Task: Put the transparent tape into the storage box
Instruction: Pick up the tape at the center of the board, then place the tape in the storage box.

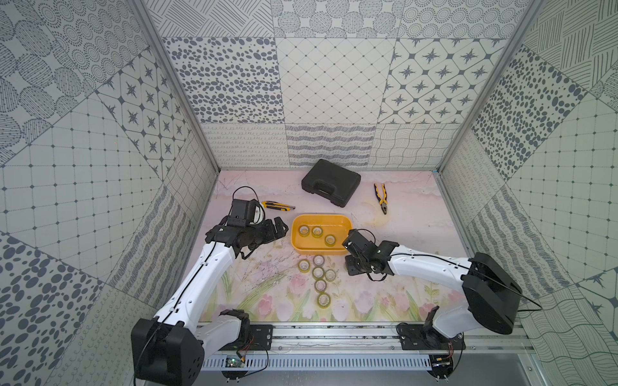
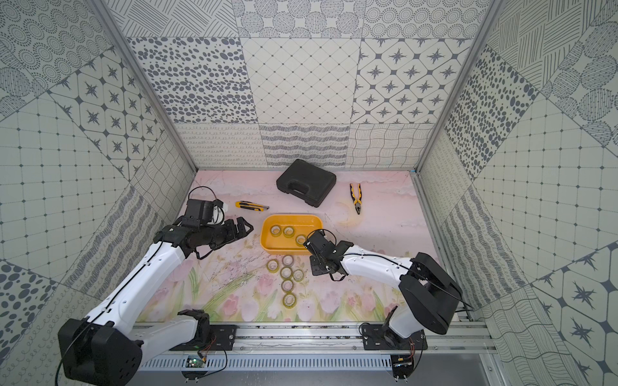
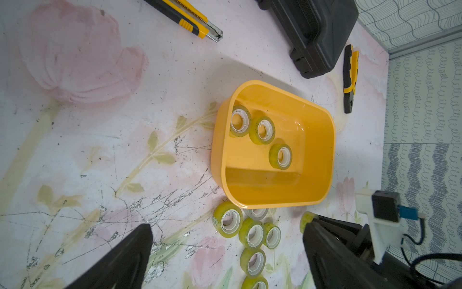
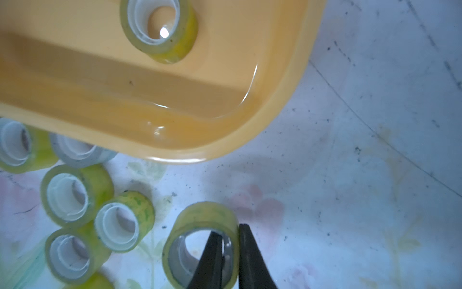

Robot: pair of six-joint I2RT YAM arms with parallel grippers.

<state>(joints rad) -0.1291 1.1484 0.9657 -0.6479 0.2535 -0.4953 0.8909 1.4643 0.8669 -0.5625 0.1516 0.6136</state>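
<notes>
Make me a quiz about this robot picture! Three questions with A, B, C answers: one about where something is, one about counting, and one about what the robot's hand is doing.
1. Where is the black toolcase?
A) inside the yellow tub
B) on the table, beyond the tub
C) in a gripper

2. How many tape rolls lie in the tub?
A) one
B) three
C) six

3. What is the right gripper doing?
A) pinching one roll by its wall
B) standing wide open
C) gripping the tub's rim

Answers:
1 B: the toolcase lies on the table past the tub's far side.
2 B: both top views show three rolls inside.
3 A: the right wrist view shows one finger inside the roll's core and the other outside, closed on its wall.
</notes>
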